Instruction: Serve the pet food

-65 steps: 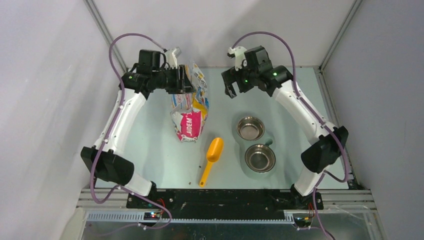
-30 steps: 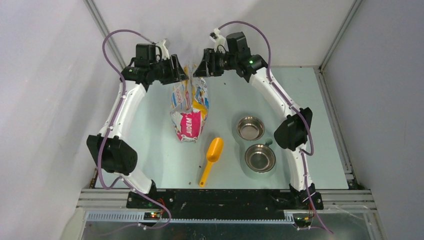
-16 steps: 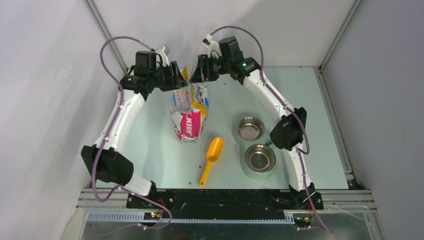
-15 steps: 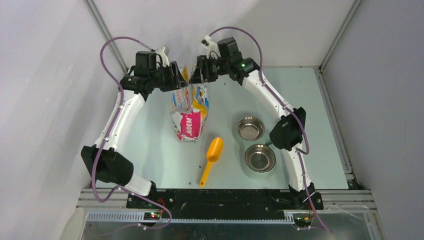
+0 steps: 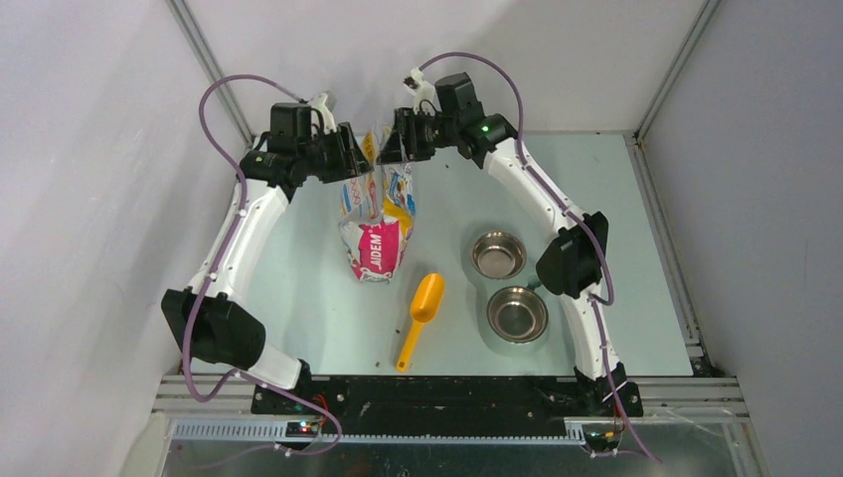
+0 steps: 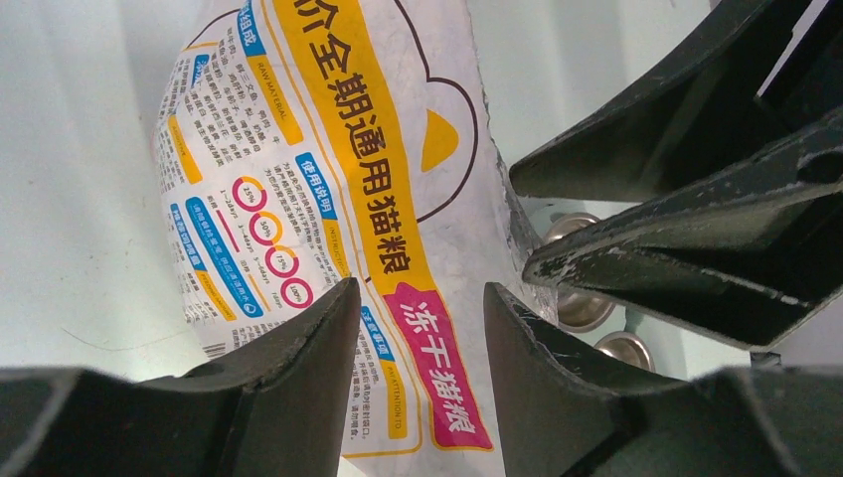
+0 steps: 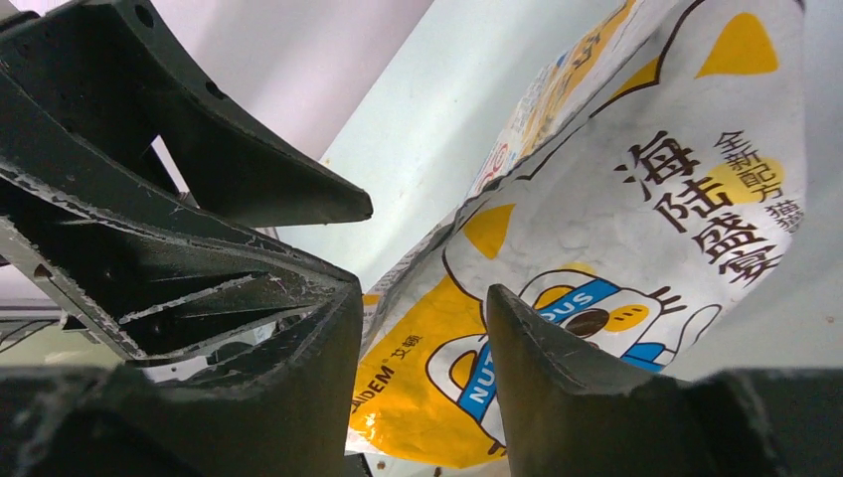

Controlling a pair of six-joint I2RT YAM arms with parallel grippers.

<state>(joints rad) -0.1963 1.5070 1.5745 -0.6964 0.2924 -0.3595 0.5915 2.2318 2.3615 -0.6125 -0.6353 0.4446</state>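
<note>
Top external view of a printed bag (image 5: 377, 219) standing on the desk (image 5: 298, 288), long axis upright, top edge directly between the left pincer (image 5: 360, 159) and right pincer (image 5: 388, 149). Both released, fingers apart, equally near, gripping nothing. Pet food unseen, presumably inside, below both pincers.
</note>
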